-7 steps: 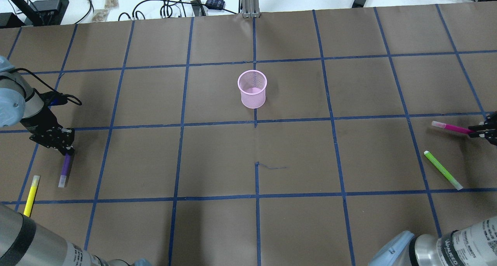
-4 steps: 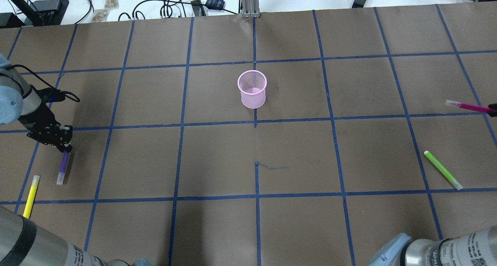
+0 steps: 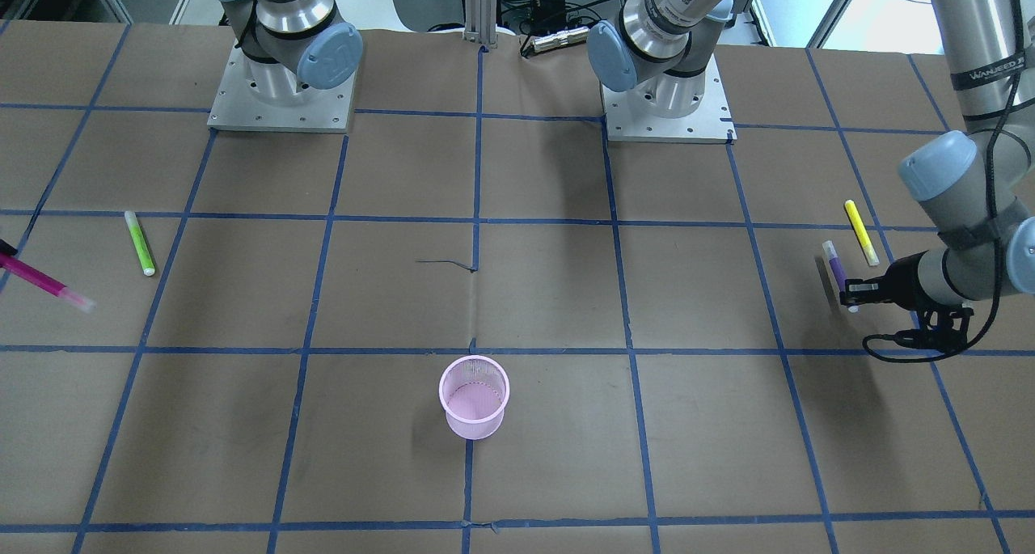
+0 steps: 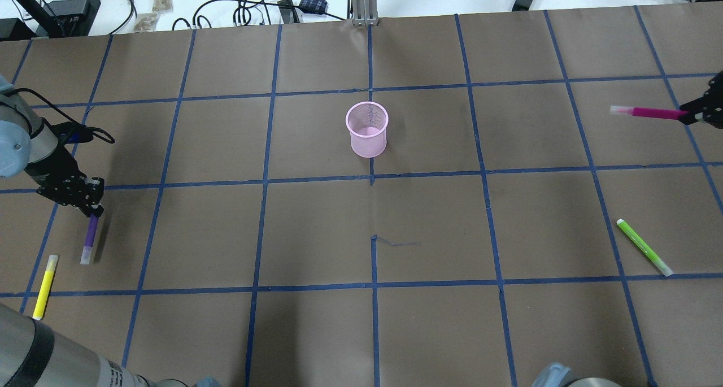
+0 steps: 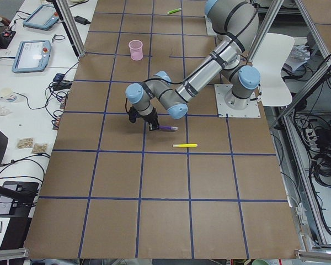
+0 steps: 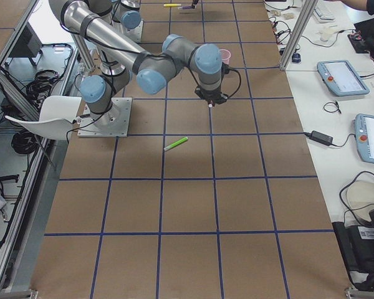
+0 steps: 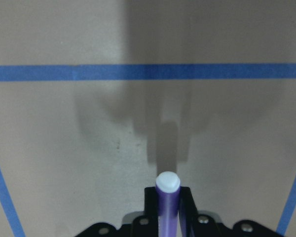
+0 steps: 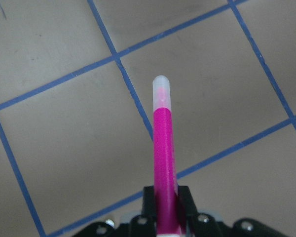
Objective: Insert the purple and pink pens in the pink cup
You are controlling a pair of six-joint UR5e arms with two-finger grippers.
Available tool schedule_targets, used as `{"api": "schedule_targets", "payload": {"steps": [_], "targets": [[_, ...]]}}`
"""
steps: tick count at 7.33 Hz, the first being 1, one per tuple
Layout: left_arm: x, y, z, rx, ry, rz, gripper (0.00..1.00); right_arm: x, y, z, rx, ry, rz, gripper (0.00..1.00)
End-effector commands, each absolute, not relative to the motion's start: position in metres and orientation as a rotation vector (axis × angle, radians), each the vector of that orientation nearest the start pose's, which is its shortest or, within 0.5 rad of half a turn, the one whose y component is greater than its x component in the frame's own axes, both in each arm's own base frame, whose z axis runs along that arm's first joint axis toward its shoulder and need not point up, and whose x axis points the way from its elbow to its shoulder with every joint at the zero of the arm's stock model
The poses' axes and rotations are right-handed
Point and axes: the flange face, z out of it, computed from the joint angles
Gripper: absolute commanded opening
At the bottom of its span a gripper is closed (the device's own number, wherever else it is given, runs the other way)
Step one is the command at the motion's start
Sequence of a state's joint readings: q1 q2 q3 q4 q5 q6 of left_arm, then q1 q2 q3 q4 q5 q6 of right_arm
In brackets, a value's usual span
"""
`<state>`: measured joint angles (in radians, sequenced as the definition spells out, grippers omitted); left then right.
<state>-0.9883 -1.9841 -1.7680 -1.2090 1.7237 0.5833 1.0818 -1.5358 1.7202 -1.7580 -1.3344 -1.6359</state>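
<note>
At right edge — pink pen [image 4: 649, 112] farther forward than before

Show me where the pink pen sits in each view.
Front-facing: pink pen at far left edge.
Overhead: pen far right, upper part.
Exterior left: not visible.
Exterior right: pen upper middle, tip only.
Left wrist: not in it.
Right wrist: pen centre.
Landmark: pink cup mid-table.
</note>
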Motion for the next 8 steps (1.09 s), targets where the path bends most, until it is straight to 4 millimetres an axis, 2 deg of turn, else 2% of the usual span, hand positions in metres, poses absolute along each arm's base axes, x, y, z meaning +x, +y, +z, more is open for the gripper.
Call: {"api": "schedule_targets", "payload": {"steps": [1, 2, 3, 4, 5, 6, 7, 8], "targets": [[0.204, -0.542, 0.229, 0.053, 3.111, 0.409, 0.0, 0.064, -0.523, 0.424, -1.537, 2.626, -0.226, 0.0], [0.201, -0.541, 0.24, 0.058, 3.115, 0.391, 0.0, 0.134, -0.537, 0.41, -1.504, 2.65, -0.251, 0.0], [0.202, -0.542, 0.247, 0.059, 3.115, 0.373, 0.0, 0.19, -0.551, 0.41, -1.464, 2.715, -0.219, 0.0], [0.204, -0.547, 0.257, 0.061, 3.112, 0.343, 0.0, 0.23, -0.572, 0.412, -1.486, 2.793, -0.178, 0.0], [0.205, -0.549, 0.264, 0.061, 3.111, 0.32, 0.0, 0.259, -0.589, 0.414, -1.488, 2.795, -0.1, 0.0], [0.202, -0.55, 0.271, 0.081, 3.131, 0.281, 0.0, 0.286, -0.59, 0.408, -1.548, 2.802, 0.048, 0.01], [0.2, -0.551, 0.276, 0.09, 3.152, 0.246, 0.0, 0.317, -0.588, 0.391, -1.658, 2.83, 0.126, 0.01], [0.199, -0.552, 0.277, 0.089, 3.161, 0.23, 0.0, 0.324, -0.593, 0.374, -1.699, 2.849, 0.191, 0.02]]}}
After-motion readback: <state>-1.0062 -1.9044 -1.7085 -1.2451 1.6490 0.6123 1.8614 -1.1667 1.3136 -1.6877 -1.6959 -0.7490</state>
